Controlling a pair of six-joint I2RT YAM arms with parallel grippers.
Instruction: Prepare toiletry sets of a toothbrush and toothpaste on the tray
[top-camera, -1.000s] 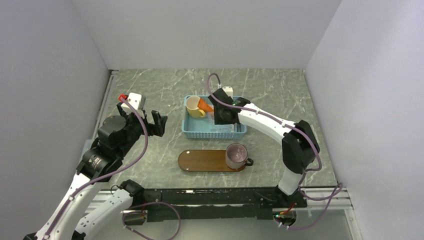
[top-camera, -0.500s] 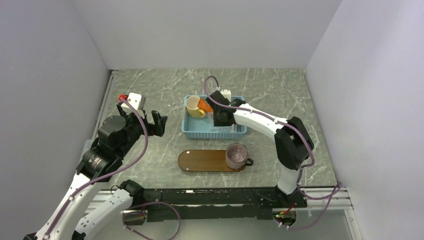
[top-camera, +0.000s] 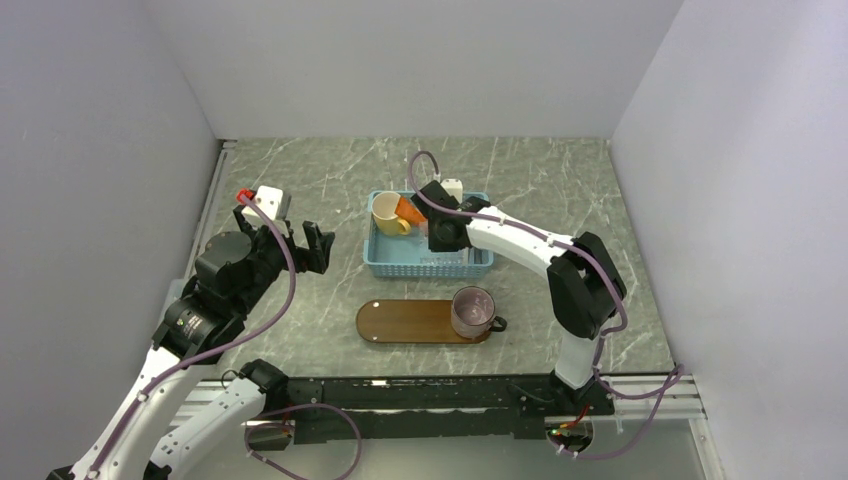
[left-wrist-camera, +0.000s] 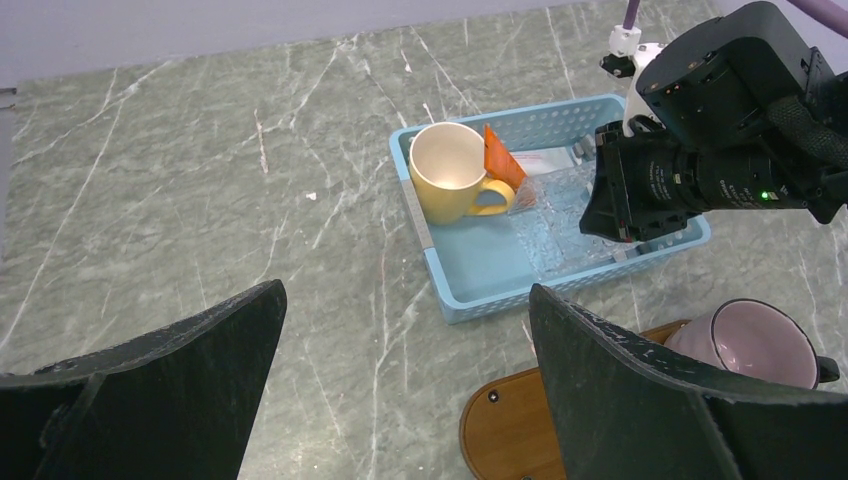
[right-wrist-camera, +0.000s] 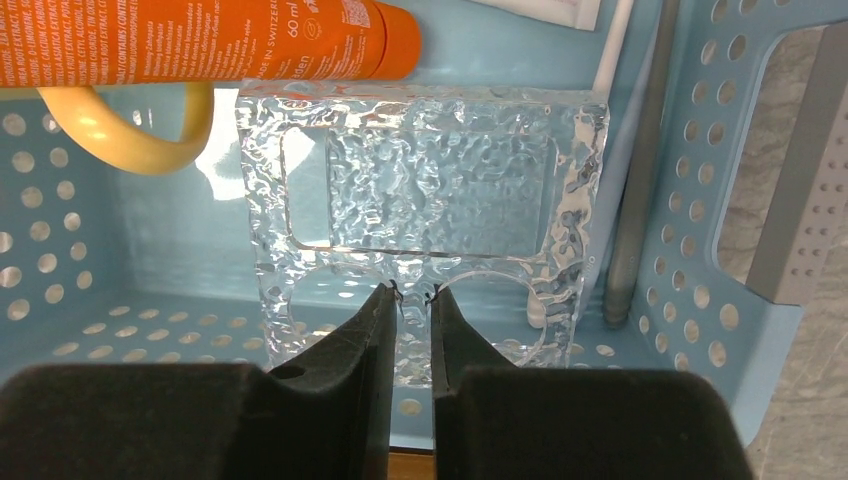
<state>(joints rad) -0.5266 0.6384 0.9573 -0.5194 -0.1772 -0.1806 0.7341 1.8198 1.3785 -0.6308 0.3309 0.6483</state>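
Task judged barely begun: the tray (top-camera: 410, 322), nearer the bases than the right pincer (right-wrist-camera: 408, 300), carries only a cup (top-camera: 472, 310), with 0 sets placed. The right pincer is narrow and pinches the near rim of a clear holder (right-wrist-camera: 420, 190) in the basket (right-wrist-camera: 740, 130). The orange tube (right-wrist-camera: 200, 40) lies just beyond it. The left pincer (left-wrist-camera: 402, 300) is wide and empty. The sticks (right-wrist-camera: 640, 170) right of the right pincer are not confirmed as brushes, and the white tube (right-wrist-camera: 540, 8) is cut off.

In basket (top-camera: 430, 270) at left: mug (top-camera: 387, 213), tube (top-camera: 409, 209); tray (top-camera: 400, 322) before basket; cup (top-camera: 473, 311) on tray, right end

I see a blue basket (top-camera: 430, 268) mid bench (top-camera: 300, 180), holding a yellow mug (top-camera: 387, 213) and clear holder (right-wrist-camera: 420, 220); a pink mug (top-camera: 472, 311) stands nearer the front edge.
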